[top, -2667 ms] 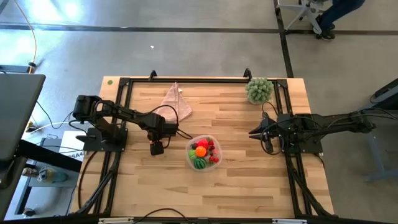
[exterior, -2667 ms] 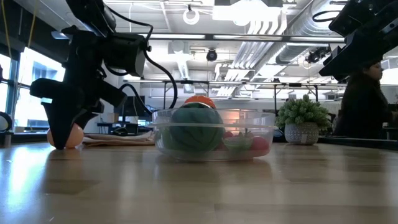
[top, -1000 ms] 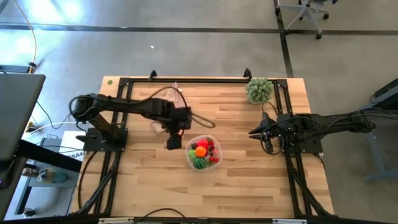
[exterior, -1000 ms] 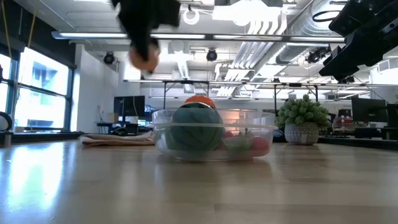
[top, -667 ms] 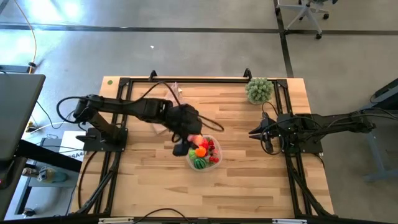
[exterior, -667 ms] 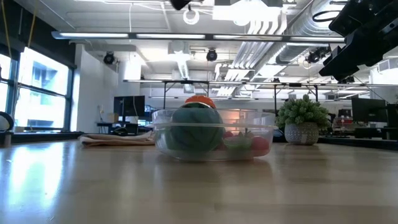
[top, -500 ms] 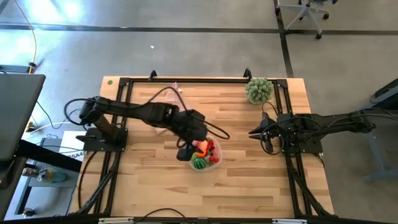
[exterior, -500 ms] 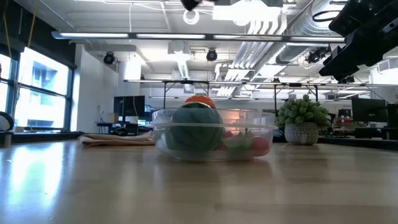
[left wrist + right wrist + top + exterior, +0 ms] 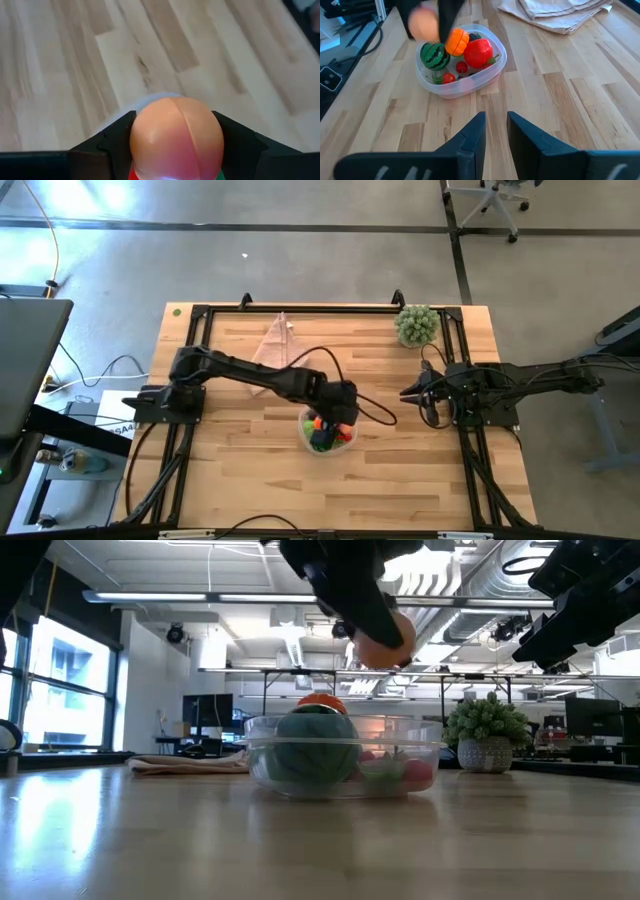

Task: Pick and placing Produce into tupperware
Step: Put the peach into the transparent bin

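The clear tupperware (image 9: pixel 346 442) stands mid-table. It holds a striped melon (image 9: pixel 434 55), an orange (image 9: pixel 456 41), a red apple (image 9: pixel 479 52) and small red berries. My left gripper (image 9: pixel 338 418) hangs over the tub, shut on a pink peach (image 9: pixel 385 640), which also fills the left wrist view (image 9: pixel 176 137). The peach is a short way above the fruits in the tub (image 9: pixel 345 727). My right gripper (image 9: pixel 495 125) waits at the table's right side. Its fingers stand a narrow gap apart with nothing between them. My left gripper pinches the peach by its two opposite sides (image 9: pixel 141 142) between its two fingers (image 9: pixel 116 137). The fingers slant down from above, coming from the table's left. The peach sits at their ends, lifted clear above the tub.
A folded pink cloth (image 9: pixel 281 340) lies at the far left of the table. A bushy pale-green plant in a pot (image 9: pixel 417 325) stands at the far right corner. Black frame rails (image 9: pixel 300 309) run along the table's edges. Bare wood lies in front of the tub.
My left gripper has carried the peach toward the table's right edge, from beside the tub's left to above it. It has risen and rolled about its own line. The peach has stayed between the fingers and has been lifted off the table.
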